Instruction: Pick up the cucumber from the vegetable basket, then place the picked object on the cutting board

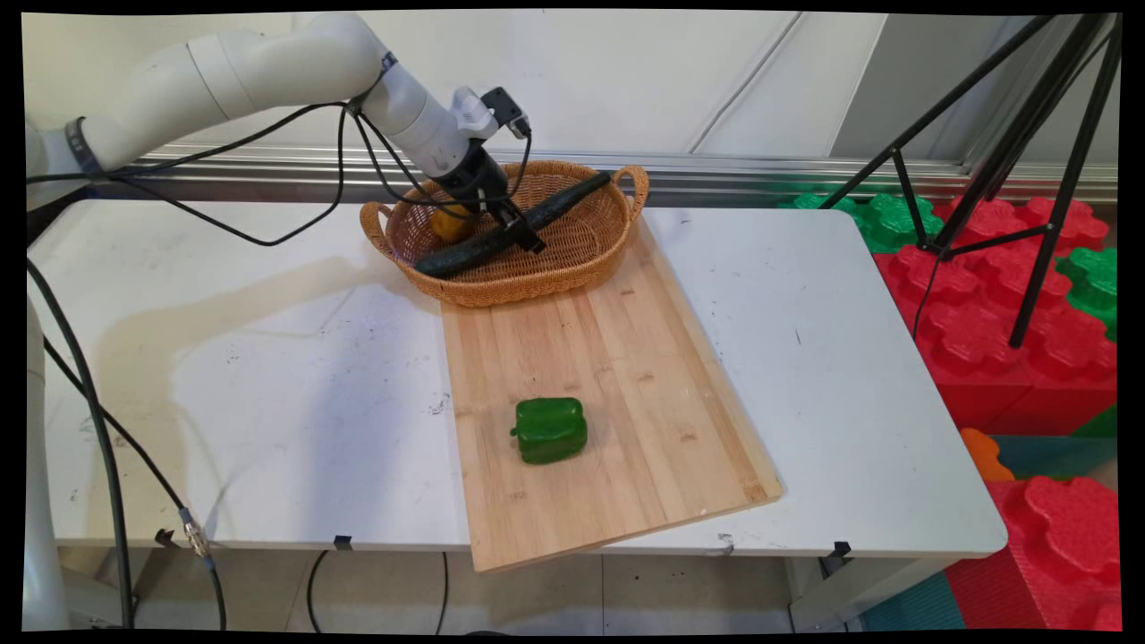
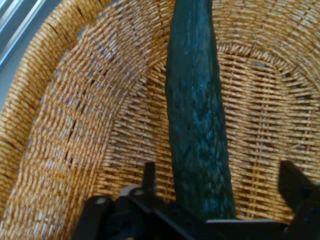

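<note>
The claw (image 1: pixel 517 231) reaches down into the wicker basket (image 1: pixel 572 268) at the far end of the wooden cutting board (image 1: pixel 626 376), and sits right at the dark green cucumber (image 1: pixel 474 253) that lies slantwise across the basket, one end low by the near left wall and the other end resting up on the far right rim beside a handle. In the hand view the cucumber (image 2: pixel 197 125) runs straight up between the two black fingers (image 2: pixel 149 176), which stand spread apart with woven basket (image 2: pixel 75 125) showing on each side of it (the left finger just beside its skin, the right one well clear), so the claw is released and straddles the cucumber without clamping it. Behind the claw in the main view, a yellow-orange fruit (image 1: pixel 450 224) lies in the basket's left part, partly hidden by the wrist. The basket rests partly on the board and partly on the white worktop (image 1: pixel 268 376). Nearer the camera, a green bell pepper (image 1: pixel 549 430) lies alone on the board, well apart from the basket. Black cables (image 1: pixel 295 224) hang from the arm over the worktop's left side.
</note>
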You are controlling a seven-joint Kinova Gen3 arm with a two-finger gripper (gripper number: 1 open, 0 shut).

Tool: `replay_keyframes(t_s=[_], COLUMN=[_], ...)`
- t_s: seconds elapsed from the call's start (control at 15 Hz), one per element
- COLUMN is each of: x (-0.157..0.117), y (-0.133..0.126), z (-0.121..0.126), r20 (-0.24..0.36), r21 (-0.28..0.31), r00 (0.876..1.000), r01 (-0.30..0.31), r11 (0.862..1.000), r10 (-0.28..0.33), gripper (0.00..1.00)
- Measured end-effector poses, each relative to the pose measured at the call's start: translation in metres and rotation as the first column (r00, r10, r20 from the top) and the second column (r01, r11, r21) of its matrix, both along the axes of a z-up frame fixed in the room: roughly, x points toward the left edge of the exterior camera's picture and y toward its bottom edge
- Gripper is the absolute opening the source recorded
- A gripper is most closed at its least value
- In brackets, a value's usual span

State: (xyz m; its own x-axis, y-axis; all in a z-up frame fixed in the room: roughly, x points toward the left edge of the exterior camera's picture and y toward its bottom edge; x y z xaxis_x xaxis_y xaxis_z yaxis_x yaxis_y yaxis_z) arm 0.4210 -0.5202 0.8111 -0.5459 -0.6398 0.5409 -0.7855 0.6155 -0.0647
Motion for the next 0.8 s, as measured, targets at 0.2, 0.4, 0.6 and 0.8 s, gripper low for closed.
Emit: replay_keyframes(t_s=[0.2, 0.4, 0.6, 0.8], x=[-0.0013, -0.0013, -0.0008, 0.0002], y=[-0.0037, -0.0055, -0.0068, -0.0072], z=[-0.0035, -0.0050, -0.0057, -0.0049], r20=[0.000, -0.001, -0.001, -0.004], r21=[0.002, 0.003, 0.003, -0.001], r00=[1.000, 1.000, 1.000, 1.000], r01=[0.001, -0.001, -0.003, -0.006], r11=[1.000, 1.000, 1.000, 1.000], r10=[-0.001, 0.001, 0.003, 0.006], gripper=[0.00, 0.00, 0.00, 0.00])
